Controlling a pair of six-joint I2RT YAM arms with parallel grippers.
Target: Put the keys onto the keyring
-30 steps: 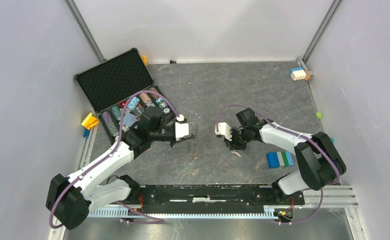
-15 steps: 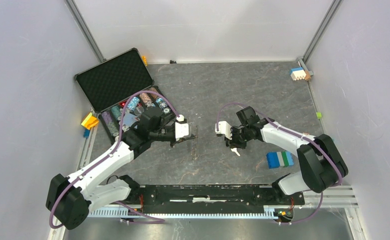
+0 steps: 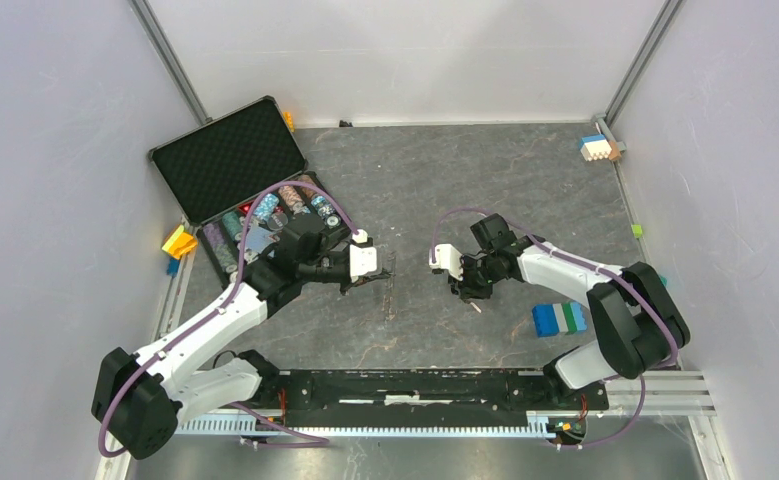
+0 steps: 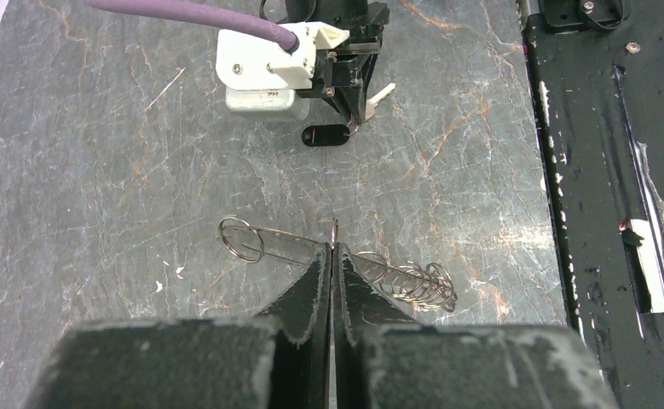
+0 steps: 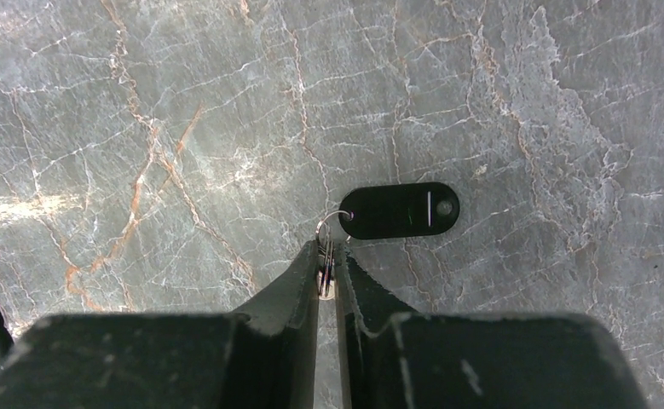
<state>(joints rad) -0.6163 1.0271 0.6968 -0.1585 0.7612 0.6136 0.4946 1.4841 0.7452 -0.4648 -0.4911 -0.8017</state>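
The left gripper (image 4: pixel 332 249) is closed on the wire keyring (image 4: pixel 415 288), with the loop left of the jaws and the coil right. The key (image 5: pixel 325 271) is seen between the barely parted jaws of the right gripper (image 5: pixel 329 256); whether it is clamped cannot be told. Its black tag (image 5: pixel 401 210) lies just beyond the tips.

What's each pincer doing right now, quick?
Left pincer: closed on the wire keyring.
Right pincer: barely parted around the key, its black tag showing past the tips.
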